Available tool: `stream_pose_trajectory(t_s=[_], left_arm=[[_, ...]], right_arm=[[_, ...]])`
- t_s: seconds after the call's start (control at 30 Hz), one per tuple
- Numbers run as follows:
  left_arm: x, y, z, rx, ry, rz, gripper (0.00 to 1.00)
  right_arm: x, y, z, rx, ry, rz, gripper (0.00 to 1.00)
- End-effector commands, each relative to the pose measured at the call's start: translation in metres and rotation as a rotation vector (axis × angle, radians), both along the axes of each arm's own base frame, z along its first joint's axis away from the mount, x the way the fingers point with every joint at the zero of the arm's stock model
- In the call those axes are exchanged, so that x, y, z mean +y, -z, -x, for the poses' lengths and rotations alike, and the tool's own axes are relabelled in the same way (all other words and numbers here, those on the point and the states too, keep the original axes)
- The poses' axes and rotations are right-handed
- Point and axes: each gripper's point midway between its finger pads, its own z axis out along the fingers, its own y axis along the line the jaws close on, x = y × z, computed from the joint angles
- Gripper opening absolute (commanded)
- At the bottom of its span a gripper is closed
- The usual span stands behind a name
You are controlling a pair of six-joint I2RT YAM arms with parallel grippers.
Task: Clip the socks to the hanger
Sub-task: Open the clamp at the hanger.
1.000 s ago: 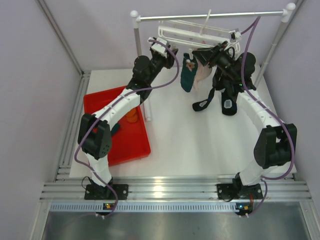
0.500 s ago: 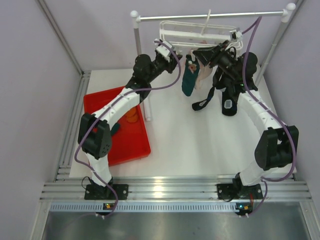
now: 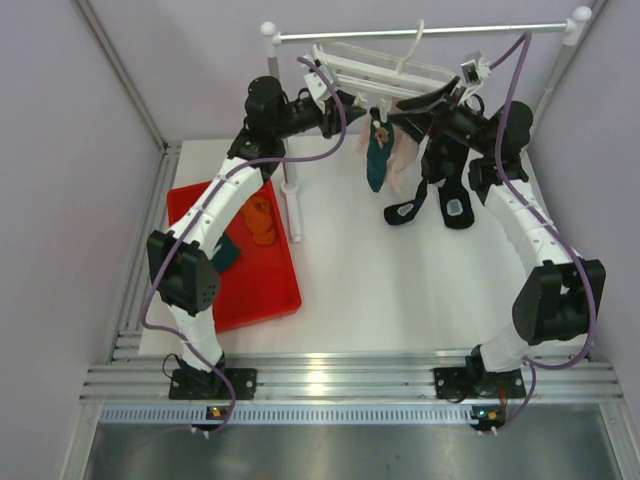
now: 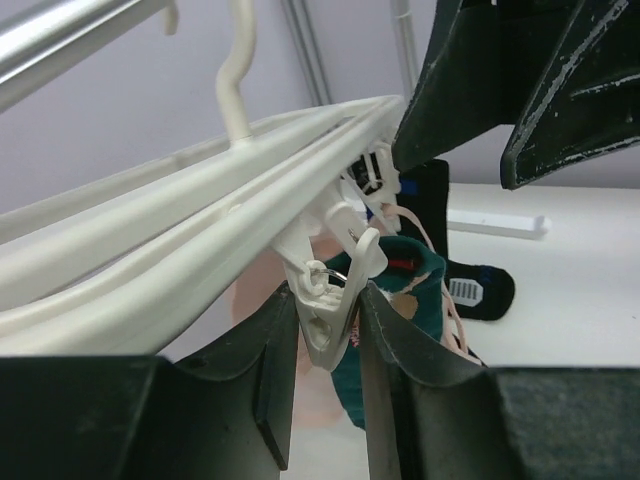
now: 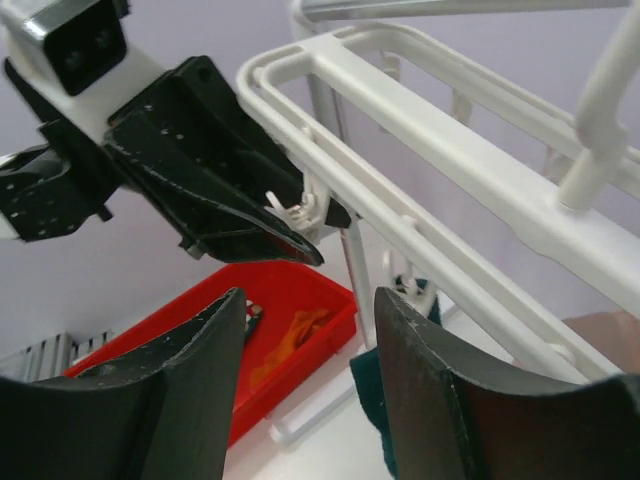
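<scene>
The white hanger [image 3: 372, 68] hangs by its hook from the rail, tilted. One teal sock [image 3: 376, 156] hangs from it. My left gripper [image 3: 345, 102] is shut on a white clip [image 4: 330, 318] at the frame's left end, the fingers [image 4: 275, 350] pressing it from both sides. The hanging teal sock [image 4: 408, 295] is just behind that clip. My right gripper [image 3: 402, 104] is open and empty under the hanger [image 5: 450, 125], facing the left gripper [image 5: 205, 175]. Two orange socks [image 3: 260, 218] and another teal sock [image 3: 226, 252] lie in the red tray [image 3: 275, 295].
A pale pink sock [image 3: 404, 158] and two black socks [image 3: 405, 210] [image 3: 457, 207] hang by the right arm. The metal rail stand [image 3: 420, 32] spans the back, its left post [image 3: 290, 190] beside the tray. Purple walls close in on both sides.
My left arm swung up and back, and its gripper closed on the clip at the hanger's left end. The hanger tilted. My right gripper rose slightly under the frame.
</scene>
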Motion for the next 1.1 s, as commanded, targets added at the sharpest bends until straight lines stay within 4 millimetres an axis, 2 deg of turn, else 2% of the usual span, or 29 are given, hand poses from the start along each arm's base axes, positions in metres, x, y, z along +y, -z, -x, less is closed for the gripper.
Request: stream_pose_trajectory(t_s=[0.0, 0.03, 0.1, 0.13, 0.27, 0.5, 0.8, 1.07], left_arm=[[-0.010, -0.001, 0.020, -0.016, 0.144, -0.034, 0.27], [-0.011, 0.000, 0.021, -0.022, 0.159, -0.041, 0.27], [-0.012, -0.003, 0.022, -0.032, 0.175, -0.050, 0.28], [-0.013, 0.006, 0.020, -0.014, 0.181, -0.069, 0.28], [-0.013, 0.005, 0.025, -0.028, 0.226, -0.084, 0.26], [-0.016, 0.007, 0.030, -0.030, 0.267, -0.085, 0.27], [-0.019, 0.008, 0.040, -0.062, 0.340, -0.091, 0.27], [-0.021, 0.012, 0.044, -0.075, 0.377, -0.098, 0.18]], right_arm=[[0.005, -0.026, 0.037, -0.194, -0.155, 0.057, 0.53], [0.007, -0.032, 0.044, -0.229, -0.179, 0.046, 0.52], [0.009, -0.028, 0.047, -0.232, -0.224, 0.046, 0.50], [0.010, -0.031, 0.051, -0.225, -0.247, 0.031, 0.50], [0.013, -0.029, 0.051, -0.223, -0.293, 0.018, 0.49], [0.023, -0.025, 0.033, -0.270, -0.222, 0.041, 0.52], [0.036, -0.019, 0.018, -0.266, -0.221, 0.025, 0.52], [0.037, -0.012, 0.010, -0.242, -0.187, 0.018, 0.53]])
